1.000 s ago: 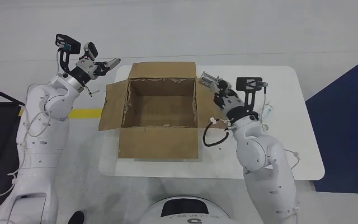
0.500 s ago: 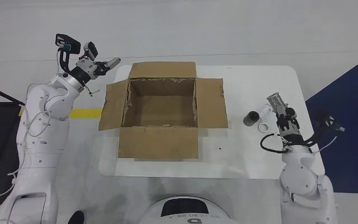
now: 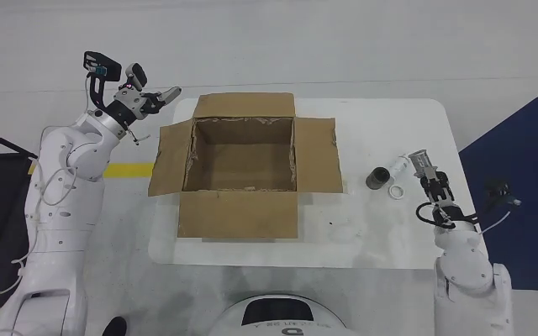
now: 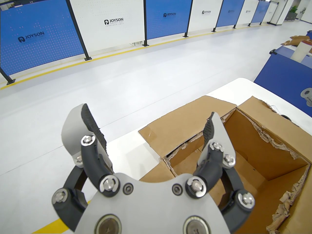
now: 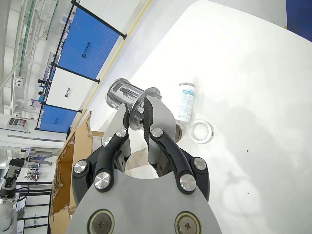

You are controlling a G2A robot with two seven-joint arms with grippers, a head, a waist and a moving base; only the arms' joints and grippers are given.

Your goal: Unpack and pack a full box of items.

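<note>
The open cardboard box [image 3: 244,164] stands on the table's left half with its flaps spread, and its inside looks bare. My right gripper [image 3: 424,170] is over the table's right side, shut on a silver metal spool [image 5: 120,93]. Just beside it a small labelled bottle [image 5: 186,102] with a dark cylinder by its end lies on the table, and a clear ring [image 5: 201,131] lies next to that. The bottle [image 3: 380,176] and ring [image 3: 395,191] lie right of the box's right flap. My left gripper [image 4: 148,122] is open and holds nothing, raised off the table's far left corner, beyond the box [image 4: 243,147].
The white table [image 3: 395,235] has bare room in front of the box's right side and behind the bottle. A dark blue panel [image 3: 504,193] stands just past the table's right edge. The box's torn flap edges [image 4: 265,132] stick up.
My right arm swung from the box's right flap out to the table's right side with the metal spool in it. The bottle and ring came into sight. The left arm stayed still.
</note>
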